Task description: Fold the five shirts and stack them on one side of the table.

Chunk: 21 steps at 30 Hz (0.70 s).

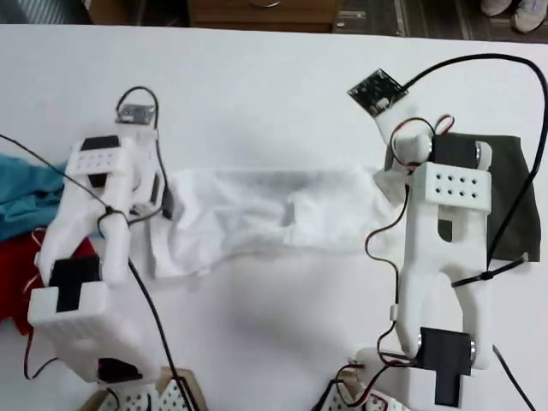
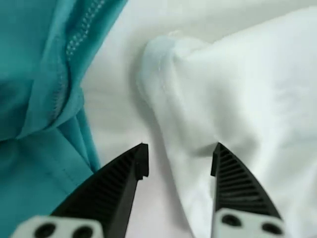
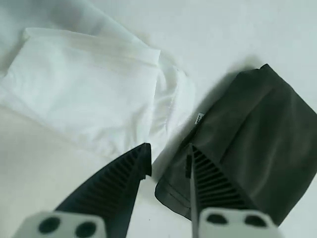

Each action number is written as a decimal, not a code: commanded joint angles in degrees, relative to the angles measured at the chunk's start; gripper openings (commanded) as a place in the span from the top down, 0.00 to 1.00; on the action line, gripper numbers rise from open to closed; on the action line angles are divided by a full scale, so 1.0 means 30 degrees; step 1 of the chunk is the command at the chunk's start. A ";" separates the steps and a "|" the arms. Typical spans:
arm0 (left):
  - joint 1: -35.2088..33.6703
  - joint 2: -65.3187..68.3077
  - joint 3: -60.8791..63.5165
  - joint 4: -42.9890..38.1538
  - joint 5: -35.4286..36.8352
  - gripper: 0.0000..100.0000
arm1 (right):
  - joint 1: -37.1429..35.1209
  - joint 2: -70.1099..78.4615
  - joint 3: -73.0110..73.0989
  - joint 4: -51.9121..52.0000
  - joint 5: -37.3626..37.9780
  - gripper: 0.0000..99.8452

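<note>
A white shirt (image 1: 274, 218) lies stretched across the middle of the table, partly folded. In the left wrist view my left gripper (image 2: 178, 158) is open just above the shirt's left edge (image 2: 237, 89), with one finger over the cloth and the other over bare table beside a teal shirt (image 2: 44, 74). My right gripper (image 3: 168, 158) is open over the gap between the white shirt's right end (image 3: 84, 84) and a folded dark shirt (image 3: 252, 139). Nothing is held by either one. From above, the left gripper (image 1: 163, 201) and right gripper (image 1: 390, 171) sit at the shirt's two ends.
The teal shirt (image 1: 26, 193) and a red shirt (image 1: 21, 274) are heaped at the table's left edge, under the left arm. The dark shirt (image 1: 509, 197) lies at the right edge, partly under the right arm. Cables trail around both arms.
</note>
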 commanded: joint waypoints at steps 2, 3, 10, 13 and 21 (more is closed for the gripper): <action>-0.0527 -0.1026 0.0220 -0.0410 -0.0176 0.77 | 0.0103 -0.1070 -0.0088 0.0190 0.0147 0.87; -0.0527 -0.0703 0.0220 -0.0410 -0.0176 0.77 | 0.0103 -0.1070 0.0088 0.0190 0.0147 0.87; 0.0498 0.3165 -0.1245 -0.0557 -0.0762 0.77 | 0.0044 -0.1070 0.0264 0.0190 0.0147 0.87; 0.1201 0.4571 -0.3443 0.0703 -0.0703 0.77 | 0.0044 -0.1070 0.0264 0.0190 0.0147 0.87; 0.1641 0.7795 -0.9011 0.4220 -0.0703 0.77 | 0.0132 -0.1070 0.0264 0.0190 0.0147 0.87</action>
